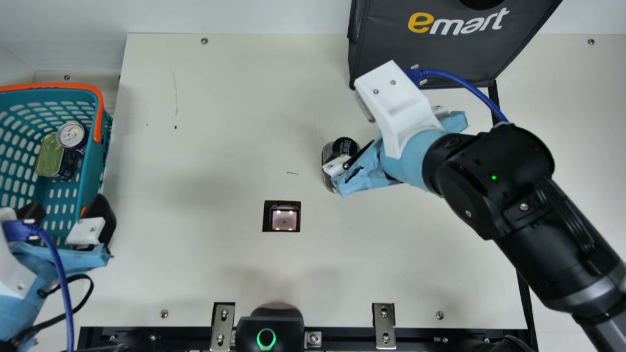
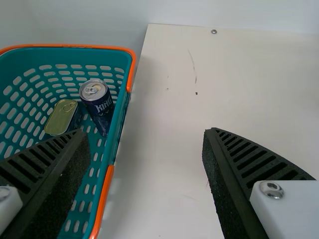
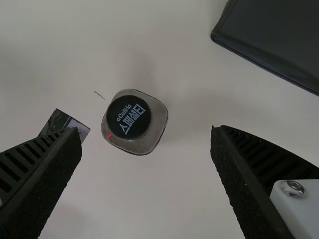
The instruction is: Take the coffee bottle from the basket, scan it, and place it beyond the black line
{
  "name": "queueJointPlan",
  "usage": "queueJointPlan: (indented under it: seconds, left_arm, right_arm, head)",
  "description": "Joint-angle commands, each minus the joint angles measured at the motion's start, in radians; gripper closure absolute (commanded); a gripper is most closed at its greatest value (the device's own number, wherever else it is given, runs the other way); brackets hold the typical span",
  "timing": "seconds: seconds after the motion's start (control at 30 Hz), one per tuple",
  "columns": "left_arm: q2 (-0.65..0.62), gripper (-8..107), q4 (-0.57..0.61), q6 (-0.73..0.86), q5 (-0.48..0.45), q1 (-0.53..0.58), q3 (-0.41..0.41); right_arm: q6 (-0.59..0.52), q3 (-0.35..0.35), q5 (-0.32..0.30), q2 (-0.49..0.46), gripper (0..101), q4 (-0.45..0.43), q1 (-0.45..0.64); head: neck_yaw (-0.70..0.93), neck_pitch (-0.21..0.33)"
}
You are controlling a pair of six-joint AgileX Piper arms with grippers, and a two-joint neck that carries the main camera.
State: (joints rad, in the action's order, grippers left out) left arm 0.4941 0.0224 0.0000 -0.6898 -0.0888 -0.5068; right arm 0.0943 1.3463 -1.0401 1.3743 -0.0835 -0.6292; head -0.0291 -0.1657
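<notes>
The coffee bottle, clear with a black cap (image 1: 345, 146), stands upright on the table right of the scanner (image 1: 284, 218), partly covered by my right gripper (image 1: 353, 155). In the right wrist view the bottle (image 3: 134, 121) lies ahead of my right gripper (image 3: 147, 149), whose fingers stand wide apart with nothing held. My left gripper (image 1: 73, 215) is over the near part of the basket (image 1: 93, 161); in the left wrist view the left gripper (image 2: 144, 149) is open and empty. The black line (image 1: 523, 293) runs down the table's right side, partly behind the right arm.
A blue can (image 2: 97, 107) and a flat gold-lidded tin (image 2: 62, 117) are in the basket at the left. A black bag (image 1: 440, 54) stands at the back right. Metal brackets (image 1: 384, 325) line the table's front edge.
</notes>
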Motion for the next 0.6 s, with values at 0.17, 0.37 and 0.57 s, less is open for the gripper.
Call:
queueJointPlan:
  seconds: [0.17, 0.37, 0.57]
  left_arm:
    - [0.0, 9, 0.0, 0.0, 0.0, 0.0, 0.0]
    - [0.0, 9, 0.0, 0.0, 0.0, 0.0, 0.0]
    - [0.0, 9, 0.0, 0.0, 0.0, 0.0, 0.0]
  right_arm:
    - [0.0, 0.008, 0.016, 0.029, 10, -0.005, -0.012]
    - [-0.001, 0.012, 0.028, 0.053, 10, -0.008, -0.019]
    - [0.001, 0.011, 0.041, 0.076, 10, -0.012, -0.028]
  head:
    - [0.002, 0.027]
    - [0.002, 0.027]
    - [0.002, 0.027]
